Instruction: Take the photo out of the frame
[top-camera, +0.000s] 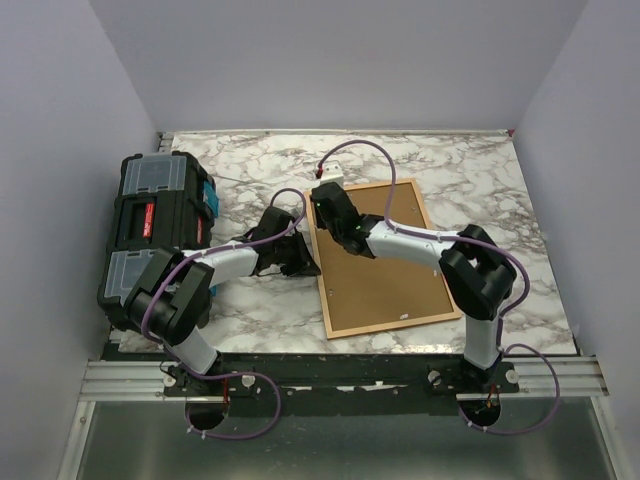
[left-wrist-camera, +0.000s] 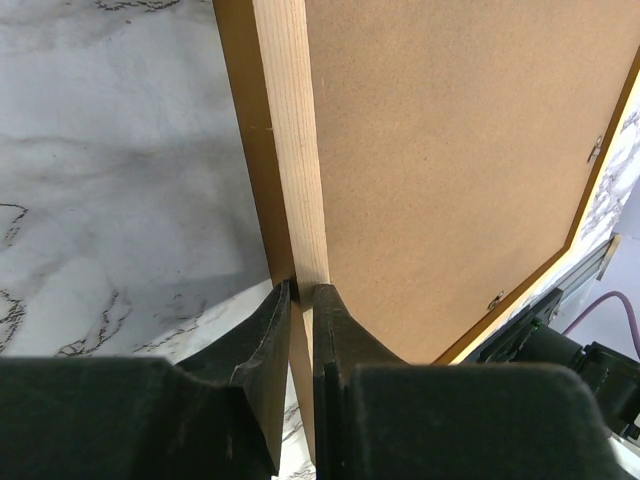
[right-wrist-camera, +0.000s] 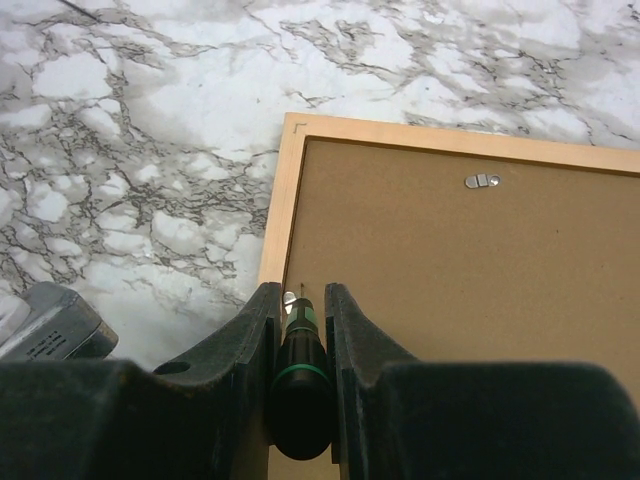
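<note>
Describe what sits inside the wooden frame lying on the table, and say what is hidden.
Inside the frame only the brown backing board shows, with small metal tabs at its edges. Anything beneath the board, such as the photo, is covered.

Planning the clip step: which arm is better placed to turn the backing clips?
Right. The right end effector holds a screwdriver, tip at a clip beside the frame. The left end effector is clamped on the frame edge.
</note>
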